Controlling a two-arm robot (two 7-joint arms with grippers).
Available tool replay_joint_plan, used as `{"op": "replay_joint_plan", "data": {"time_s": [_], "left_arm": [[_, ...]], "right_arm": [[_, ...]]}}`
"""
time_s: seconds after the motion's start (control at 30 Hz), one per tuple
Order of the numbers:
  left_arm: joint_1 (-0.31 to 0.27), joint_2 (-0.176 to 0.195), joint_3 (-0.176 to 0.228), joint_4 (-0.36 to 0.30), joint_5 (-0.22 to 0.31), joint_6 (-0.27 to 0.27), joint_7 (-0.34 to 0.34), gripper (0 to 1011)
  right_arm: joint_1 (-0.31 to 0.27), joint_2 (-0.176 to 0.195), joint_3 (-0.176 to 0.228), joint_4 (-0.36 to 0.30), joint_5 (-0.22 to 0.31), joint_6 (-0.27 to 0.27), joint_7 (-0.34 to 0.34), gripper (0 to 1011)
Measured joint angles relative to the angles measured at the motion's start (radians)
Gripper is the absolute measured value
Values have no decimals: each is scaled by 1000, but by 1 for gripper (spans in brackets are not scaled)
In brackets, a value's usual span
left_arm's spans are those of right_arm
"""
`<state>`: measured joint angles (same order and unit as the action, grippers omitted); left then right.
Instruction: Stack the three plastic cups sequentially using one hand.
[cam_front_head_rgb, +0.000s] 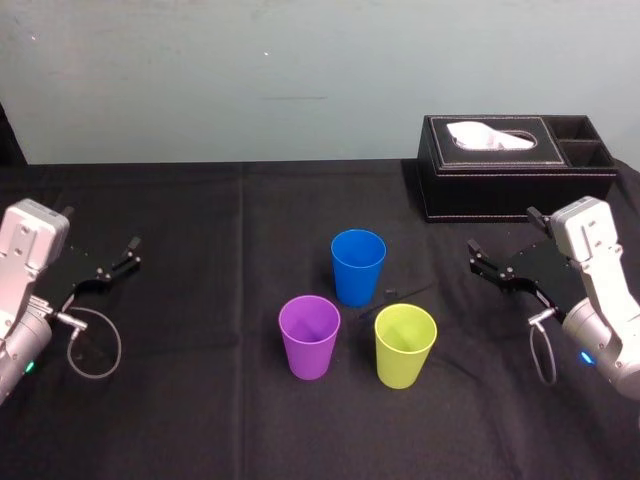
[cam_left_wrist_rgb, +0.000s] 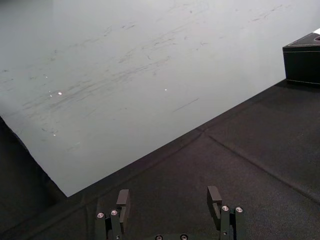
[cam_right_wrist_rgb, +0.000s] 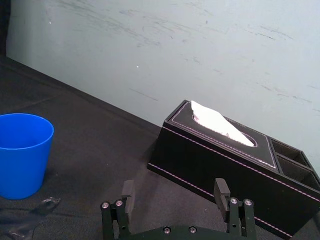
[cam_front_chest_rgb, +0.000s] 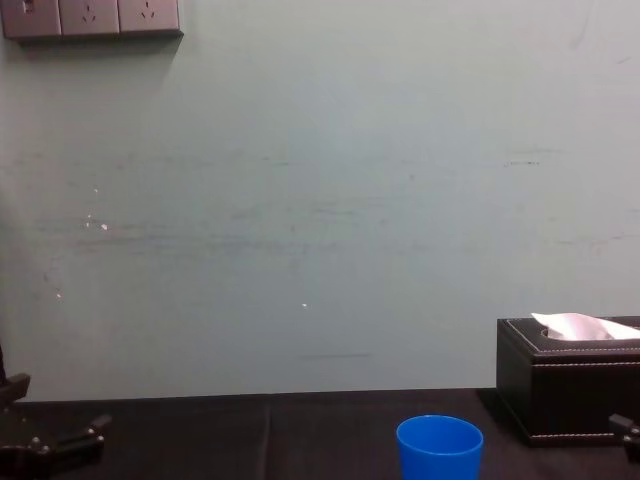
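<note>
Three empty cups: blue, purple, yellow-green, unstacked.

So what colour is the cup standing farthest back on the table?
That cup is bright blue; the head view shows it best.

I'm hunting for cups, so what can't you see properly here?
Chest view: the lower edge cuts off the base of the blue cup, the right edge clips the tissue box.
Right wrist view: a clear scrap beside the blue cup is cut by the edge, too blurred to name.
Head view: the side compartments are too dark to see into.
Left claw and right claw sit open, idle.
</note>
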<state>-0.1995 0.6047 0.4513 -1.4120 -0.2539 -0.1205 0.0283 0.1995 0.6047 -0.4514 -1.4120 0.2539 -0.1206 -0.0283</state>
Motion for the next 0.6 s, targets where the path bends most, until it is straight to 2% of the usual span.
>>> {"op": "replay_joint_plan", "data": {"time_s": [0.6], "left_arm": [[0, 0, 0, 0, 0, 0, 0, 1010]], "right_arm": [[0, 0, 0, 0, 0, 0, 0, 1004]]}}
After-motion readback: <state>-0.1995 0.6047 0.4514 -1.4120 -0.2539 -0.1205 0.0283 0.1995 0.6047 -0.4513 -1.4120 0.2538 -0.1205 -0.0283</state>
